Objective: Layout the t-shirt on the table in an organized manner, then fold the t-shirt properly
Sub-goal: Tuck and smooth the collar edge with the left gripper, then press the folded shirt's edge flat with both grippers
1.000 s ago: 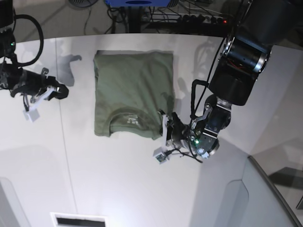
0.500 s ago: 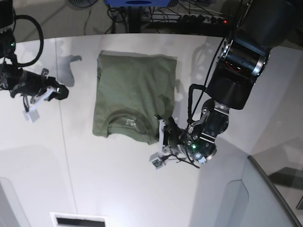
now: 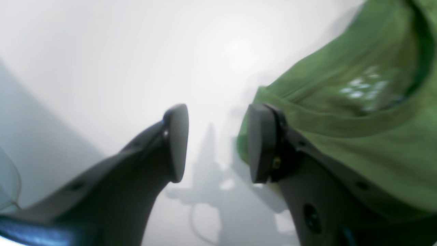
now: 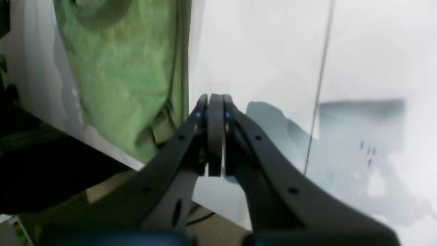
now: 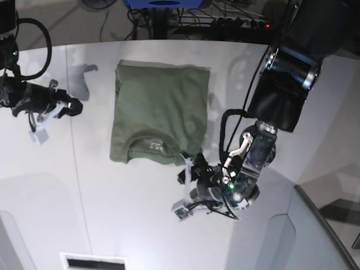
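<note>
The olive t-shirt (image 5: 160,109) lies folded into a flat rectangle on the white table (image 5: 140,214), collar and neck label at the near end. My left gripper (image 5: 188,170) hovers just off the shirt's near right corner. In the left wrist view its jaws (image 3: 218,143) stand apart with only bare table between them, and the t-shirt (image 3: 358,119) lies beside the right finger (image 3: 261,143). My right gripper (image 5: 73,107) is far to the shirt's left and holds nothing. The right wrist view shows that gripper (image 4: 215,102) shut, the t-shirt (image 4: 129,75) lying beyond it.
A thin dark seam (image 5: 76,152) crosses the table left of the shirt. A grey angled panel (image 5: 306,236) rises at the near right corner. Cables and a blue box (image 5: 166,4) lie beyond the table's far edge.
My left gripper has opened, released the shirt's near right corner and drawn back toward the front edge. The shirt has settled flat. The right arm stayed still.
</note>
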`<state>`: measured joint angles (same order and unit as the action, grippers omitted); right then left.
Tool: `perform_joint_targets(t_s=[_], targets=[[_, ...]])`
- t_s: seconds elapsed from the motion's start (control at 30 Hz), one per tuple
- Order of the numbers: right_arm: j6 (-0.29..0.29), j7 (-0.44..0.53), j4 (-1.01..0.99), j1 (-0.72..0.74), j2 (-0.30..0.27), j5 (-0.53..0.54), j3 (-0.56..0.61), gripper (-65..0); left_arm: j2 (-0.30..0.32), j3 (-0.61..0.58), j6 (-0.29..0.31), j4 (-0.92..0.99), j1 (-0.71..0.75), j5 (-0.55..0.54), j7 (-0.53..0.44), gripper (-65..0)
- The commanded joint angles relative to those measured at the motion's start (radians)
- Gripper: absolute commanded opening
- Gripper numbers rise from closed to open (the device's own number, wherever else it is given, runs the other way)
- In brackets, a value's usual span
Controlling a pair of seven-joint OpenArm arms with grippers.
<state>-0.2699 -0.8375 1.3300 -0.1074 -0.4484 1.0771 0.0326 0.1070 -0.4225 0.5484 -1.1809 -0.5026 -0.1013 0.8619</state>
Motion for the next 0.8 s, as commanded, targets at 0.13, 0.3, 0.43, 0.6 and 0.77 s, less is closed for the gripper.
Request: perform_joint_targets(t_s=[0.13,0.3,0.43,0.6,0.77], targets=[[-0.009,-0.052,0.105,0.025,-0.025,0.021,0.059,-65.0,-0.031,0.000,0.000,-0.304,0.154,0.001,0.070,-53.8],[-0.009,-0.059,0.265,0.036,-0.036,0.021,0.255,-65.0,-0.014,0.000,0.000,-0.433,0.348,0.001,0.075,-65.0],[-0.007,-0.058,0.288,0.056,-0.030,0.021,0.392,-65.0,0.020,0.001,0.000,-0.522,0.477,0.001,0.073,-65.0],[-0.007,-0.050,0.286,0.076,-0.014,0.021,0.499,-65.0,0.070,0.001,-0.003,-0.558,0.552,0.001,0.072,-65.0],[-0.007,-0.056,0.280,0.099,0.021,0.021,0.490,-65.0,0.122,0.000,-0.097,-0.561,0.591,-0.004,0.067,-65.0]])
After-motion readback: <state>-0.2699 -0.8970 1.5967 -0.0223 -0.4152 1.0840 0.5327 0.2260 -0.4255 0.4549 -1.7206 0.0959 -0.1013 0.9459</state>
